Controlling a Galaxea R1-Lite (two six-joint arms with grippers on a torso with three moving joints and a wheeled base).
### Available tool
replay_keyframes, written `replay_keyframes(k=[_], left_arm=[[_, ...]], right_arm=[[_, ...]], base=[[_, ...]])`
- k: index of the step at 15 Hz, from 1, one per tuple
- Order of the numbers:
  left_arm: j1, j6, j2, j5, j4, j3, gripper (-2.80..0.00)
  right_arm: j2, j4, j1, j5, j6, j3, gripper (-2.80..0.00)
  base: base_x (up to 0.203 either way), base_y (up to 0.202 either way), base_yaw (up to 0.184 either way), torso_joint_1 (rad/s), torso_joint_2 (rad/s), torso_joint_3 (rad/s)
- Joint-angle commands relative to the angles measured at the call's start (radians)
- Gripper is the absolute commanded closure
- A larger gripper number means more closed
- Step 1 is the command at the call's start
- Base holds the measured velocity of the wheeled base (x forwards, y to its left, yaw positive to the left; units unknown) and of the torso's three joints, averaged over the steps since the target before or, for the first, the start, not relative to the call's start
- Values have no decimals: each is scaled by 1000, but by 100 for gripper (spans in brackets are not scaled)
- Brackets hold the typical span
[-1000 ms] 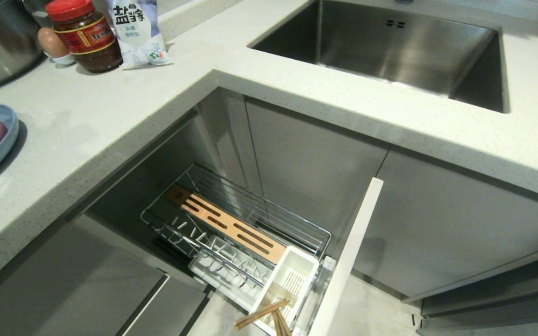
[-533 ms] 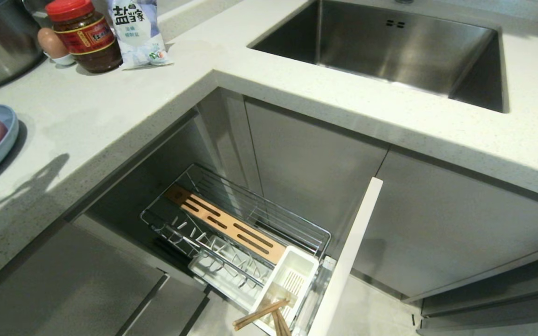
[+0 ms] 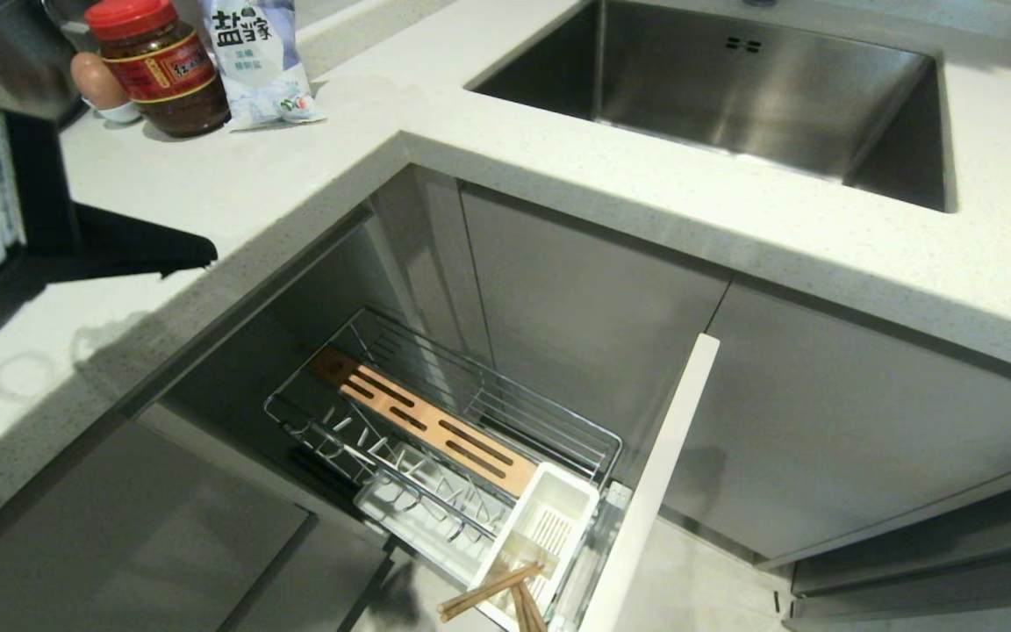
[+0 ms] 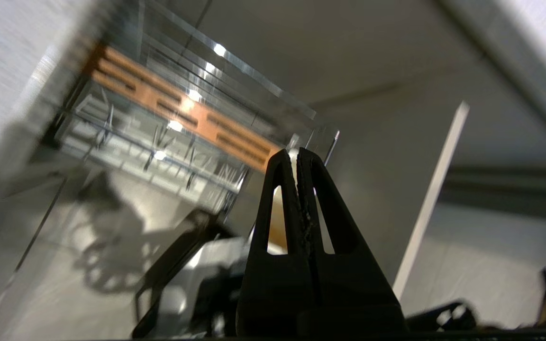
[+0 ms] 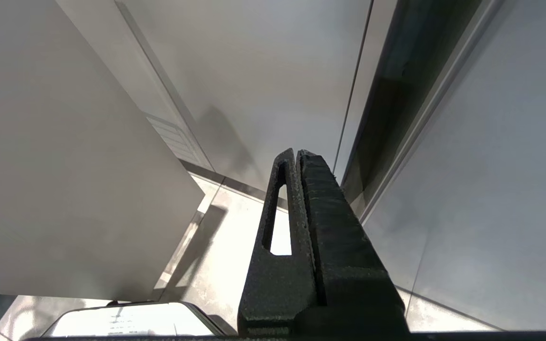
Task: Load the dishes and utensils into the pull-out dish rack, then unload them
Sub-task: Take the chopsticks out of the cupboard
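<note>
My left gripper (image 3: 204, 254) reaches in from the left over the counter edge, shut with nothing in it. Its wrist view shows its shut jaws (image 4: 295, 154) aimed down at the pull-out dish rack (image 4: 178, 113). The chrome wire rack (image 3: 488, 373) stands pulled out below the counter, with a slotted wooden strip (image 3: 422, 421) and a white caddy (image 3: 549, 518). Wooden chopsticks (image 3: 492, 592) lean in the caddy. The dishes are hidden behind my left arm. My right gripper (image 5: 296, 154) hangs shut and empty, low beside grey cabinet fronts.
A steel sink (image 3: 734, 88) is set in the counter at the back right. A red-lidded jar (image 3: 159, 66), a salt bag (image 3: 255, 57) and an egg (image 3: 97, 83) stand at the back left. The rack's white front panel (image 3: 655, 483) sticks out on its right.
My left arm has swung into the head view from the left, over the counter, and now covers the plate and bowl. The rack and chopsticks have not moved.
</note>
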Motion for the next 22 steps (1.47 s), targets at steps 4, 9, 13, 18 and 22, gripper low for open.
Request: replay_keyframes(k=[4, 9, 13, 18, 22], left_arm=[[-167, 0, 159, 137, 113, 79, 0], [-230, -14, 269, 90, 244, 101, -280], [-260, -66, 343, -4, 314, 123, -280], [-262, -77, 457, -71, 400, 130, -280], [-220, -72, 562, -103, 472, 104, -280]], right_arm=[[-4, -1, 0, 0, 1, 0, 0], [-4, -1, 1, 0, 1, 0, 0], [-4, -1, 0, 0, 1, 0, 0], [-4, -1, 0, -1, 1, 0, 0], [-4, -1, 0, -1, 1, 0, 0]], base=[[0, 0, 0, 0, 0, 0], [0, 0, 0, 0, 0, 0], [0, 0, 0, 0, 0, 0], [0, 0, 0, 0, 0, 0], [0, 0, 0, 0, 0, 0]])
